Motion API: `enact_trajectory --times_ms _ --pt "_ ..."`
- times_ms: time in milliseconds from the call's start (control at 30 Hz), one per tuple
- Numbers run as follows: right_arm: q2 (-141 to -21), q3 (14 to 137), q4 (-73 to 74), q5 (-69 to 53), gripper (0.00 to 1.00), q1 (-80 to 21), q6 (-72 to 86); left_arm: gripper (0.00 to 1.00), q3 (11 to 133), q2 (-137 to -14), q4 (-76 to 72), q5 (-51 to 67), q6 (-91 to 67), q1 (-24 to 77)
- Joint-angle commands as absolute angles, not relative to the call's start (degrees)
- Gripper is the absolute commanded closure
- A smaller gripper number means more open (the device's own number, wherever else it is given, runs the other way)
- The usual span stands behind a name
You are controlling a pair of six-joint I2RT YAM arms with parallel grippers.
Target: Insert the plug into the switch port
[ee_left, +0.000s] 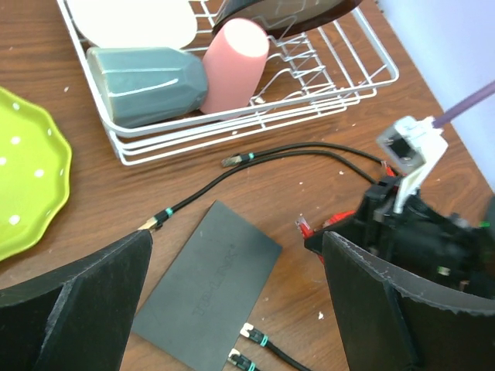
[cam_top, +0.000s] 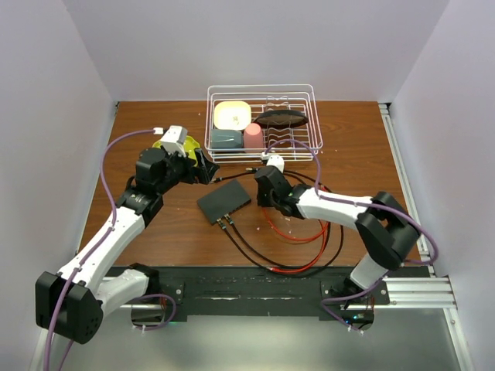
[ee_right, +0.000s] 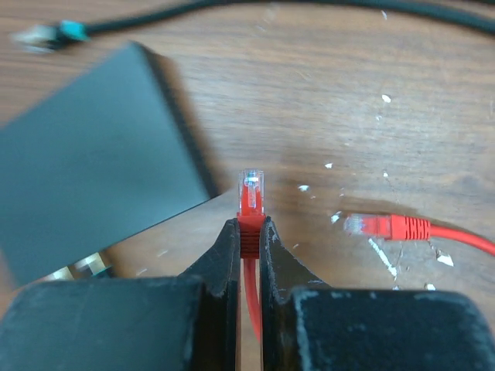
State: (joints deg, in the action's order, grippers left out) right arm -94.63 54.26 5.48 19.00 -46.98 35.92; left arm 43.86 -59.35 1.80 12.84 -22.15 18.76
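Right gripper [ee_right: 249, 229] jaws pinched together on red clear-tipped plastic plug [ee_right: 250, 192]; its cable mostly hidden between fingers. Flat matte-black rectangular switch [ee_right: 85, 185] lies on table just left of plug, not touching; blurred, cut off, sockets unseen. Left gripper [ee_left: 237, 241] spread wide above switch, holding nothing. White-flecked brown wood-grain table [cam_top: 155, 232]. White wire rack [cam_top: 263, 124] farther back. Pale plain walls [cam_top: 255, 46].
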Motion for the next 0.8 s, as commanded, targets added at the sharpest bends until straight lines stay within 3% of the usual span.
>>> enact_trajectory --times_ms 0,467,767 --pt "-88.1 53.4 2.3 16.2 1.0 -48.5 32.7 0.04 42.6 -58.2 -5.2 16.5 -23.8 18.5" --pt "-81.7 54.1 0.3 14.8 1.0 -57.7 26.7 0.08 41.5 -57.4 -10.5 26.1 -24.2 18.5" --pt "-75.0 49.9 -3.6 13.0 1.0 -57.6 24.3 0.1 40.6 -56.6 -12.2 30.1 -23.4 18.5"
